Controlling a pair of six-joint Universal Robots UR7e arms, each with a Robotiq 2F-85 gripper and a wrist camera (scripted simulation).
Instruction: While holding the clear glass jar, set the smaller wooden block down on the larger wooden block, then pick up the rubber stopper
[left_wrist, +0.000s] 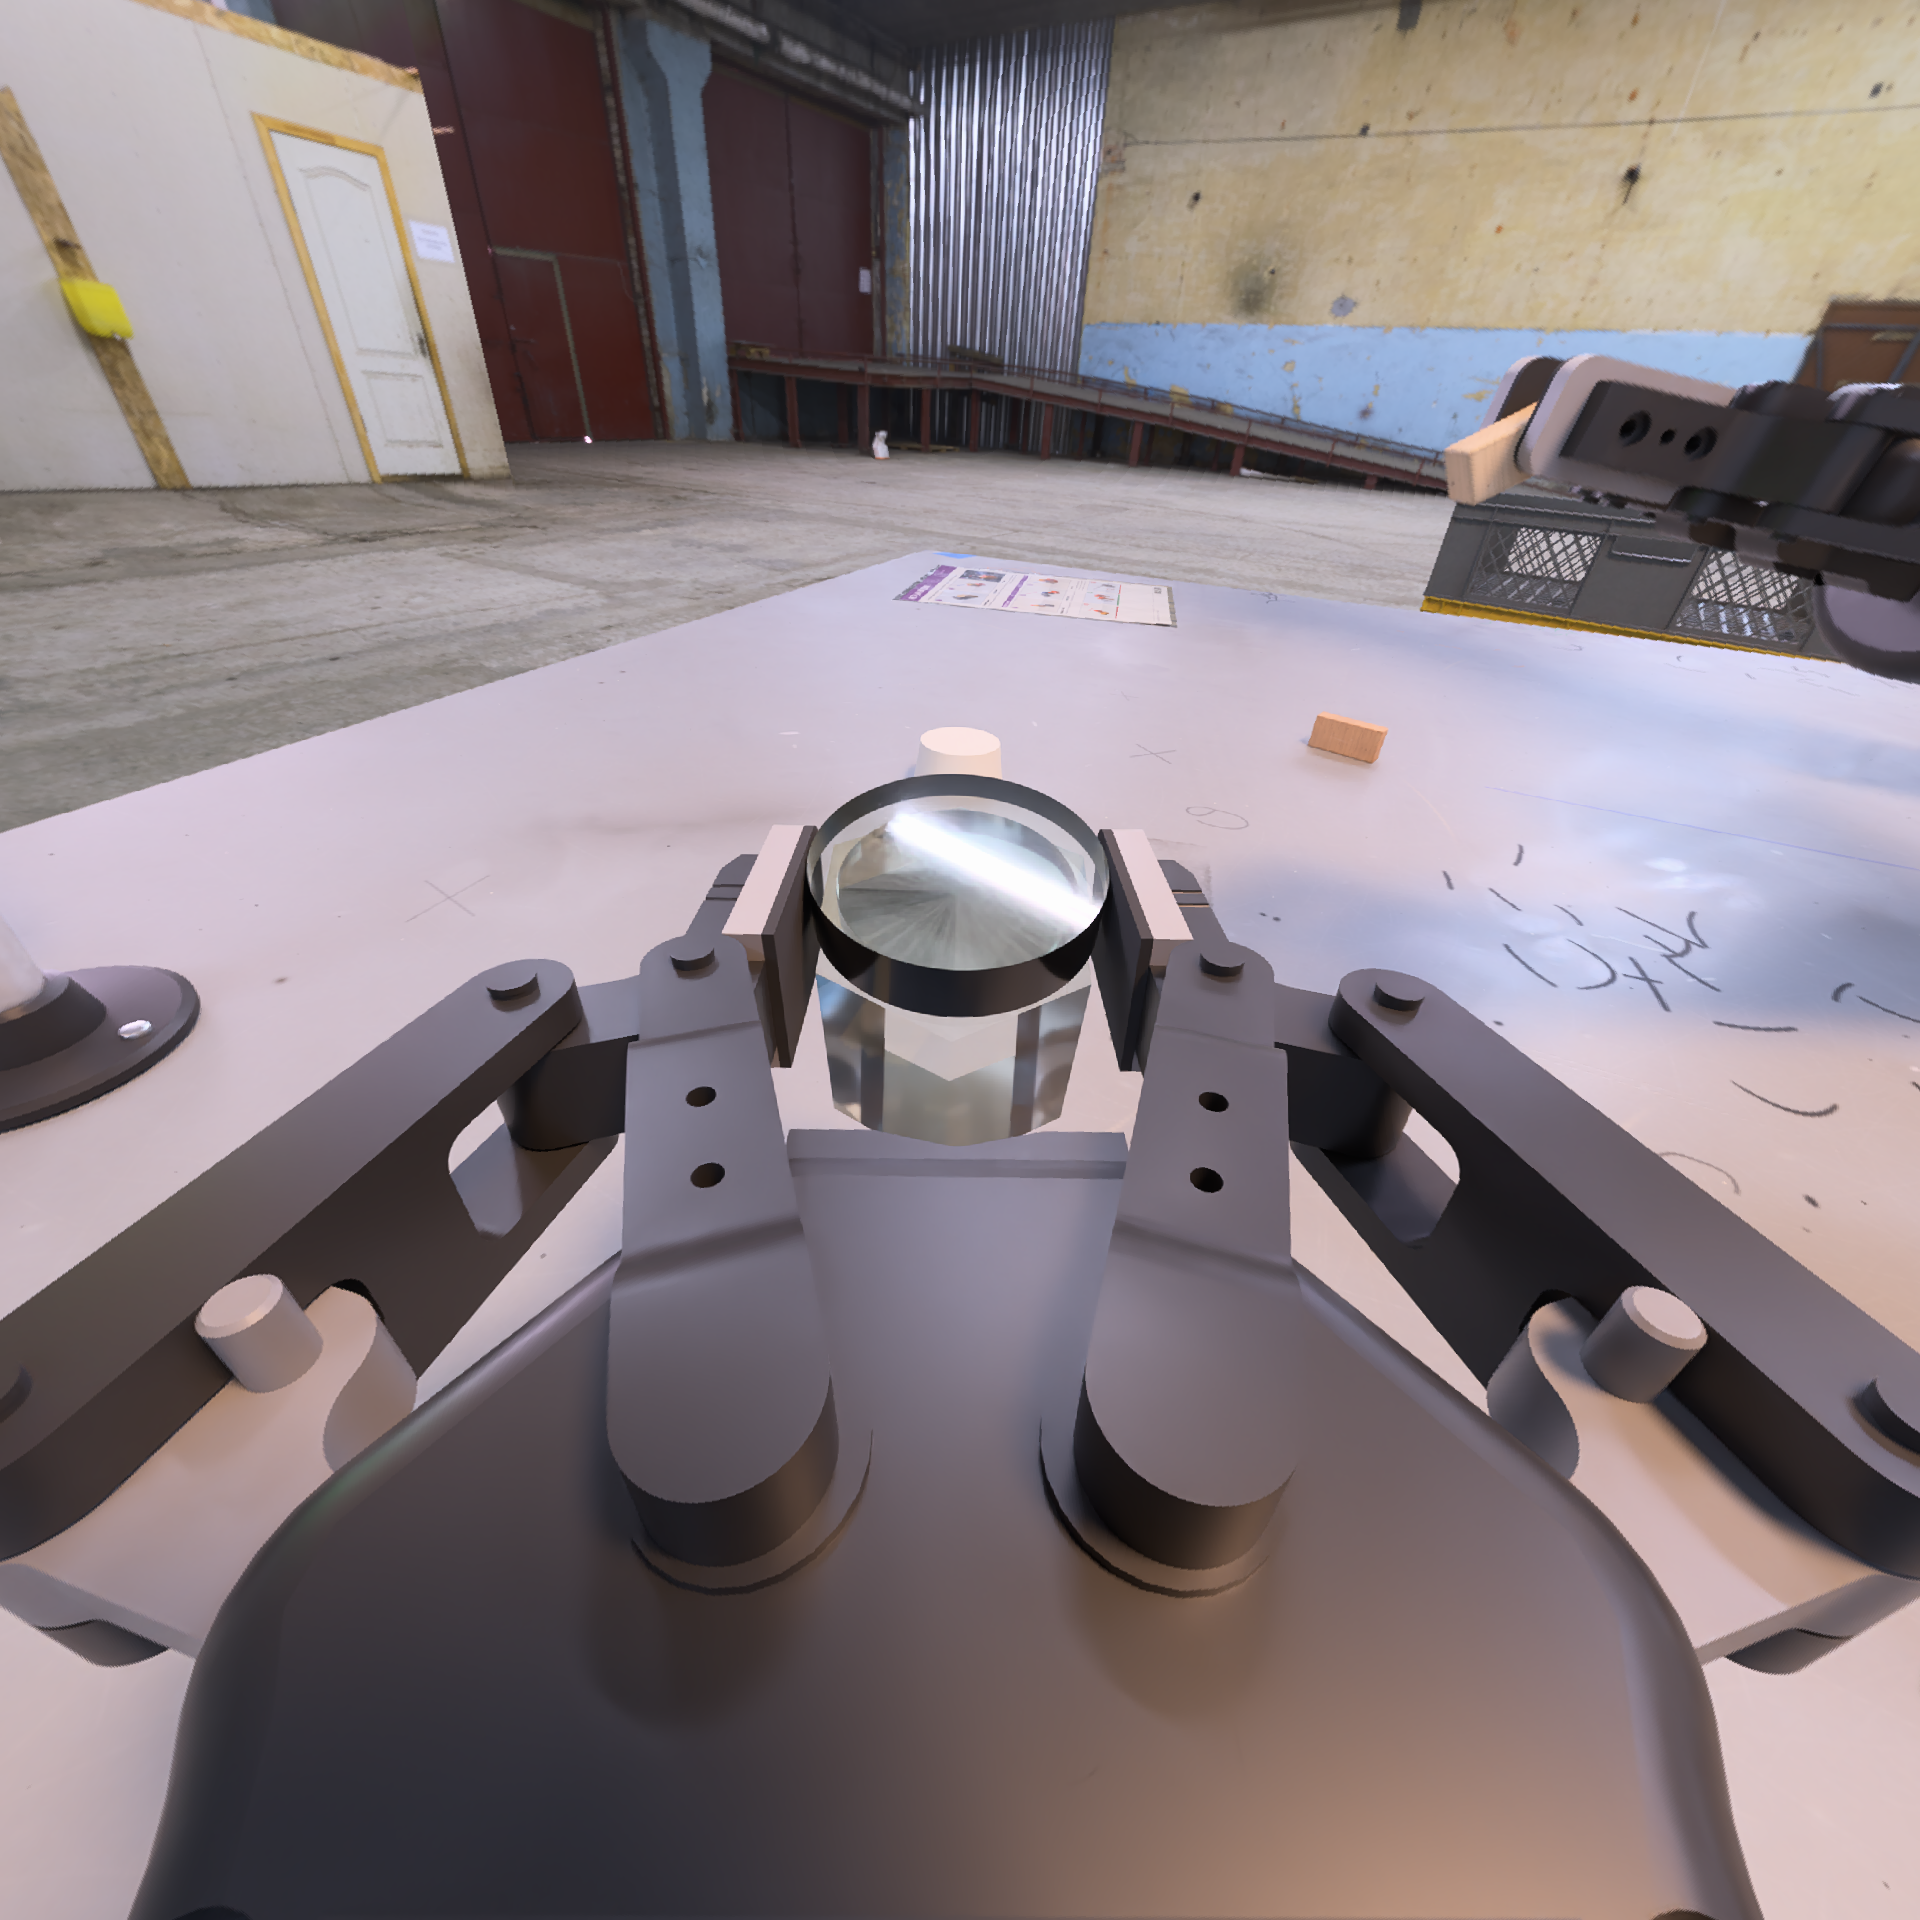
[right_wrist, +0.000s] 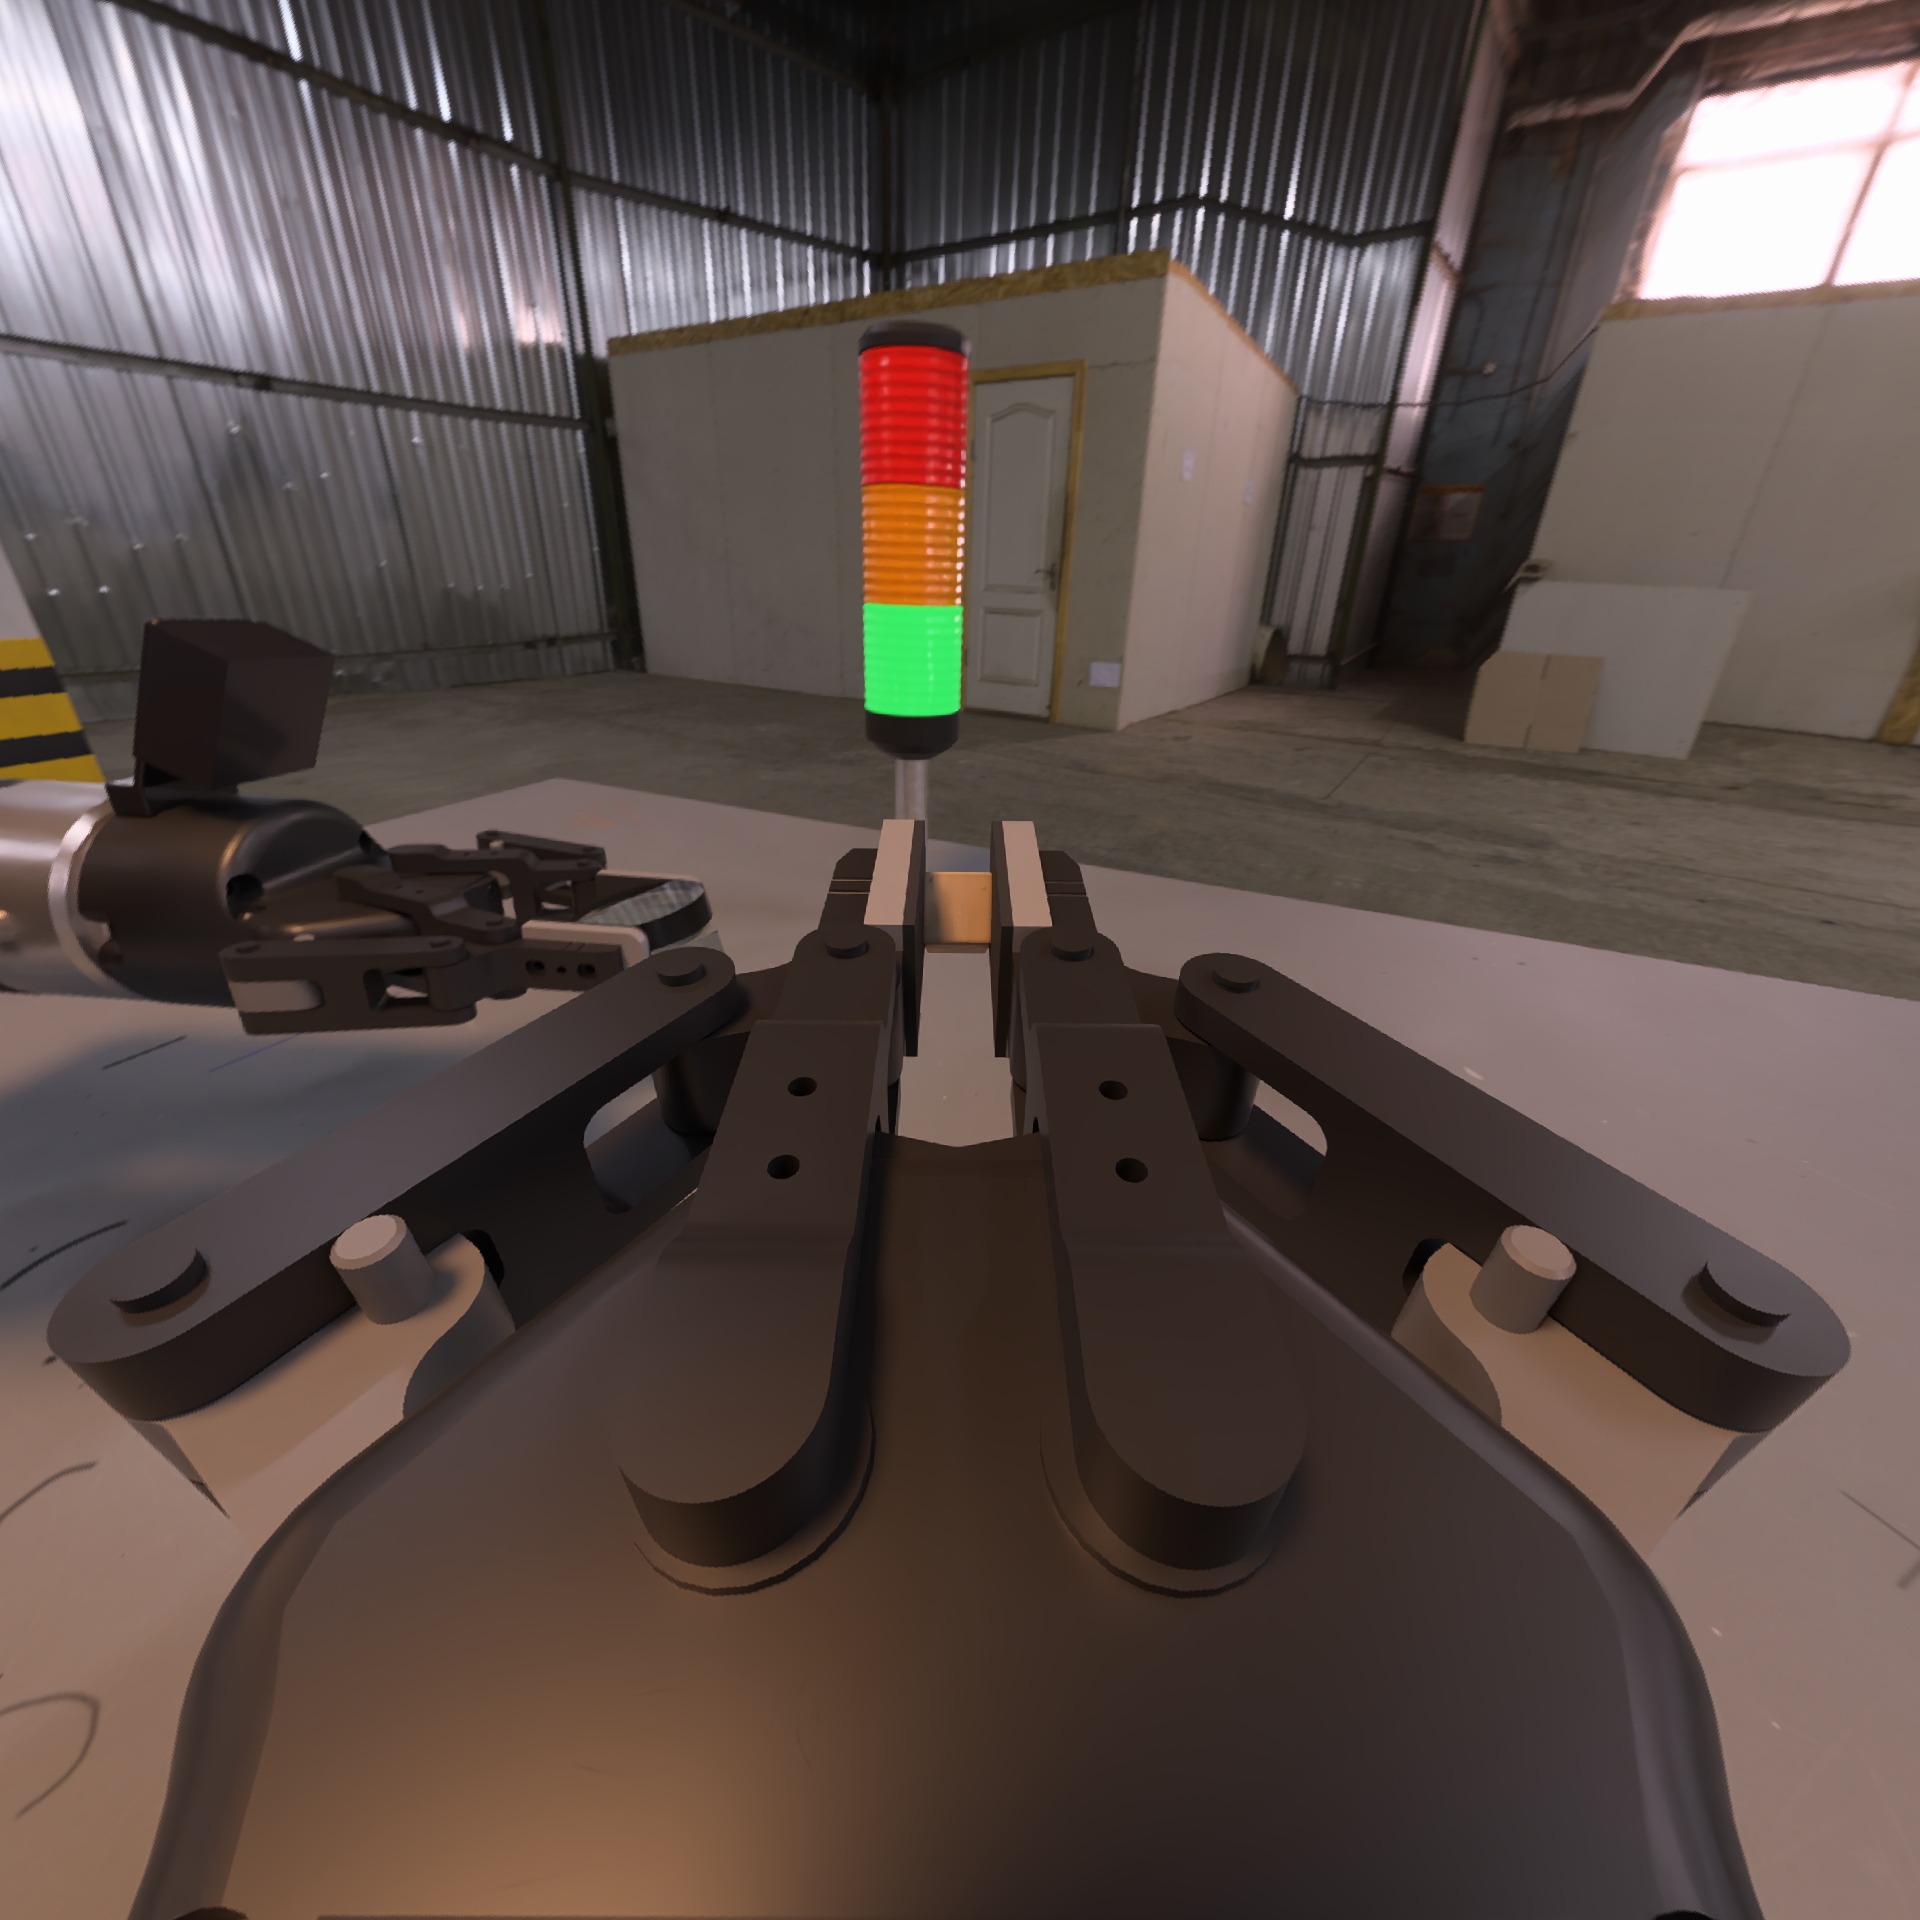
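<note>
Wooden smaller block (right_wrist: 957, 906) is sitting pinched in our right gripper (right_wrist: 957, 899), well above the larger block (left_wrist: 1348, 738); our left gripper (left_wrist: 954, 914) is clasping the jar (left_wrist: 954, 935).

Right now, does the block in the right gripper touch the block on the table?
Apart. The left wrist view shows the held block high in the right gripper, far above the table block.
</note>
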